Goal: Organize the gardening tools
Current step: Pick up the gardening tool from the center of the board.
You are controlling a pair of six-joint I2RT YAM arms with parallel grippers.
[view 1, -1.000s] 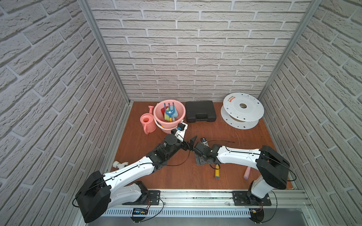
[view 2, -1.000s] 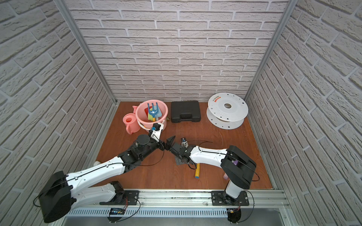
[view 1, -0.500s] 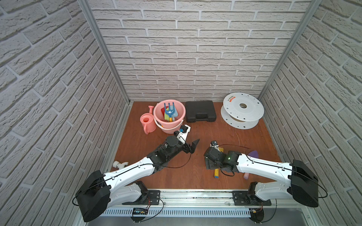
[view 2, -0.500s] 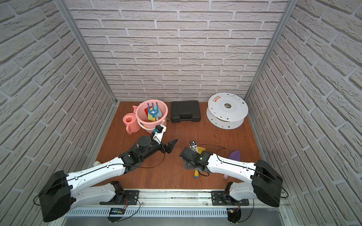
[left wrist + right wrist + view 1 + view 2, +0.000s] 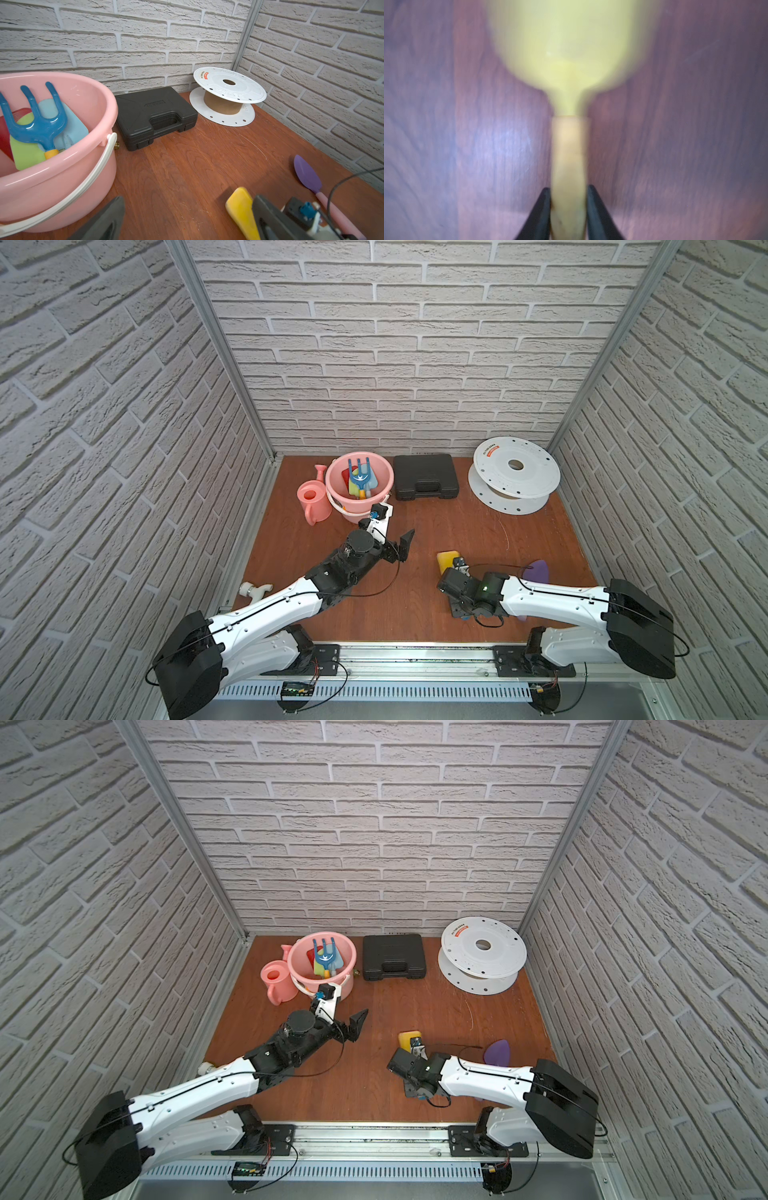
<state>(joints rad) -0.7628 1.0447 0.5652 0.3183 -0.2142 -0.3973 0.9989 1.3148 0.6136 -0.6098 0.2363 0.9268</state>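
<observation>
The yellow spade [image 5: 566,52] is held by the right gripper [image 5: 569,189]. The jaws are shut tight on the thin handle, low down, far from the blade. In both top views the spade is seen near the middle of the table [image 5: 457,522], a bit to 5 o'clock, w/ blade to 12 and handle to 6. Whether it is lifted yet can't be told, as the wrist view is blurred. The left gripper [image 5: 390,537] is held wide open w/ nothing in it, at 5 o'clock of the pink bucket [image 5: 332,472].

The toy is prob. light, stiff, smooth plastic, so a bit slippy. The round handle could be turned in the jaws, esp. w/ the blade so far out. A hold nearer the blade is judged steadier.
</observation>
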